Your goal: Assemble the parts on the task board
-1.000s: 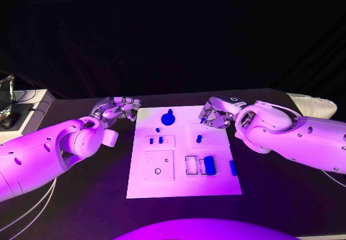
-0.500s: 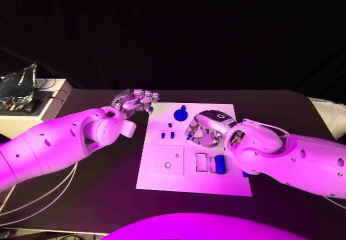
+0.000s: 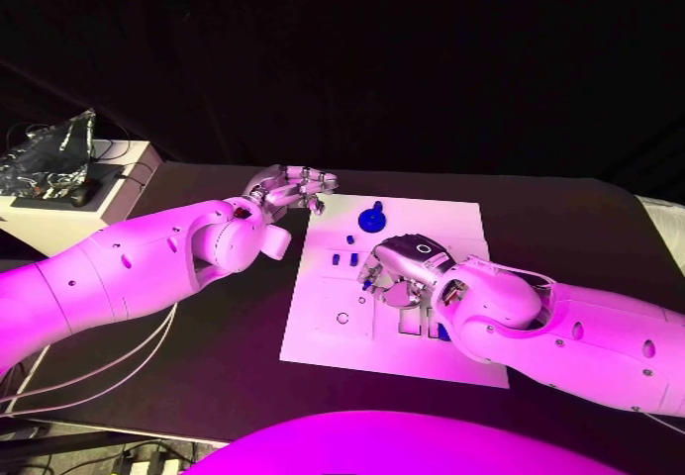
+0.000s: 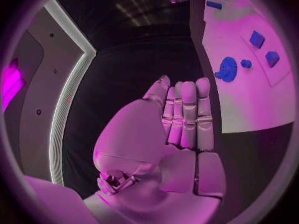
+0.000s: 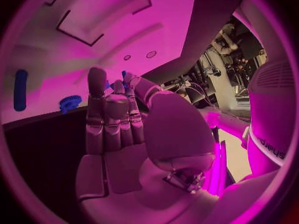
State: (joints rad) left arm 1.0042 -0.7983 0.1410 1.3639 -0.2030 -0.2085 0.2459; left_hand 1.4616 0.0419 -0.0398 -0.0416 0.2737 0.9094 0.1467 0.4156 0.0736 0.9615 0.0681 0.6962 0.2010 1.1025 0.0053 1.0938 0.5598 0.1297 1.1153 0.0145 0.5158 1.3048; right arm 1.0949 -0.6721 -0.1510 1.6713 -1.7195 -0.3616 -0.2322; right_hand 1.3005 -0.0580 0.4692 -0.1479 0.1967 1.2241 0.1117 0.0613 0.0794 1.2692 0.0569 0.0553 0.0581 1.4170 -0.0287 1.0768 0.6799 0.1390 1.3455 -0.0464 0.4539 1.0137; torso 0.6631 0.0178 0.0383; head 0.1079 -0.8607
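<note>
The white task board point(image 3: 322, 332) lies mid-table. On its far part are a blue gear point(image 3: 372, 220), a small blue peg point(image 3: 349, 238) and two little blue parts point(image 3: 344, 259). My right hand point(image 3: 401, 273) hovers over the board's middle, and a small blue part point(image 3: 367, 283) shows at its fingertips, seemingly pinched by the thumb. In the right wrist view, blue peeks out at the thumb tip of my right hand point(image 5: 115, 119). My left hand point(image 3: 293, 186) hangs off the board's far left corner, holding nothing, fingers partly curled. The gear point(image 4: 228, 68) lies to the right of them.
A white box point(image 3: 64, 213) carrying a dark bundle stands off the table's far left. A longer blue part point(image 5: 20, 89) lies on the board point(image 5: 74, 50), partly under my right forearm in the head view. Bare black table point(image 3: 214, 341) lies left of the board.
The head camera has shifted. My right hand has come from the board's far right corner to over its middle. My left hand stays near the far left corner.
</note>
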